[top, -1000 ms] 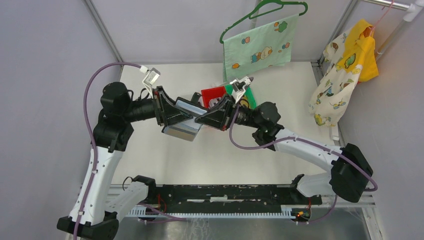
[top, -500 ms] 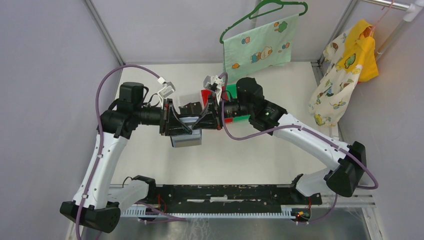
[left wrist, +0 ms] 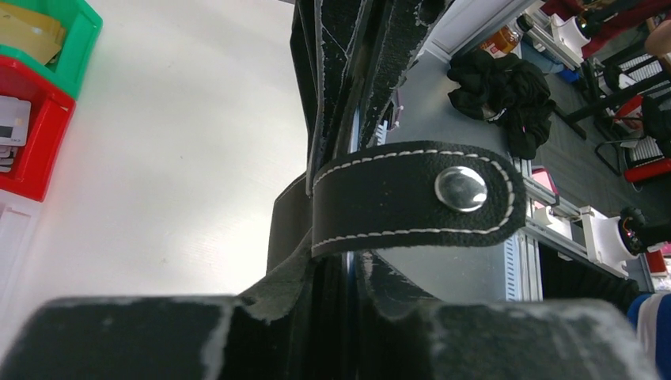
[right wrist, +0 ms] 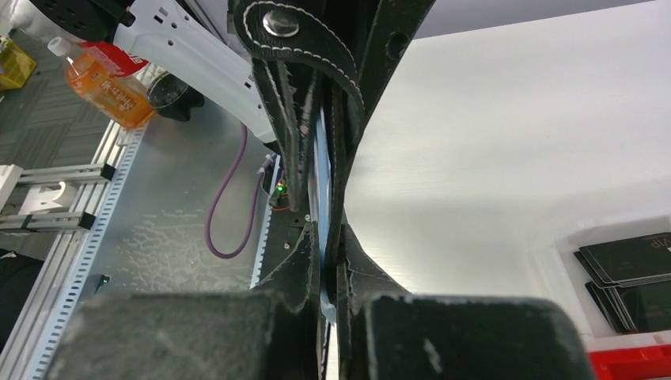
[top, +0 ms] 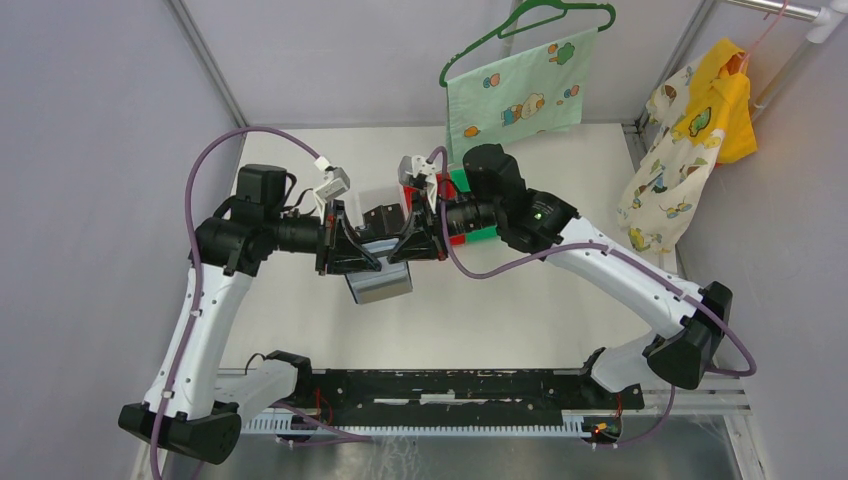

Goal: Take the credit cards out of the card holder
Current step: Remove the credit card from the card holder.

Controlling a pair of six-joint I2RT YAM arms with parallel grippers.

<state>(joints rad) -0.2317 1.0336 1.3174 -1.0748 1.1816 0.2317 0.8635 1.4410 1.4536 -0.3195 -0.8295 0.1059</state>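
Card holder (top: pixel 381 278) is up off the worktop (top: pixel 520 310), mid-air betw the two arms, approx centre, on the near side of the bins. Left arm (top: pixel 215 300) comes in from the left, right arm (top: pixel 610 275) from the right, tips almost nose to nose w/ the holder in the gap.

Left jaws: clamped on black leather; in the left wrist view the leather fills the slot betw the fingers. Right jaws: together on the opposite side, pinching leather plus a thin pale-blue layer (right wrist: pixel 320 182). Can't tell if that's a card edge or lining. Snap tab (left wrist: pixel 396 198) is undone and lies free across the left wrist view, stud showing.

Key relation: holder sits edge-on to both wrist cams, its layers running straight out from each set of jaws. Looks like each arm has a diff flap of the same fold. Grey-blue inner panel hangs down toward the near edge in the top view. Neither arm is nearer; both are on it.

Credit cards (left wrist: pixel 9 127): whitish ones lie in the red bin (left wrist: pixel 36 170), tan ones in the green bin (left wrist: pixel 79 36), dark ones in a clear bin (right wrist: pixel 554 249). Any left in the pockets: not visible.

My read: next move prob needs the flaps pulled apart sideways, L & R going opposite ways, to expose the pocket mouths. Risk: one grip slips and the holder swings from the other.
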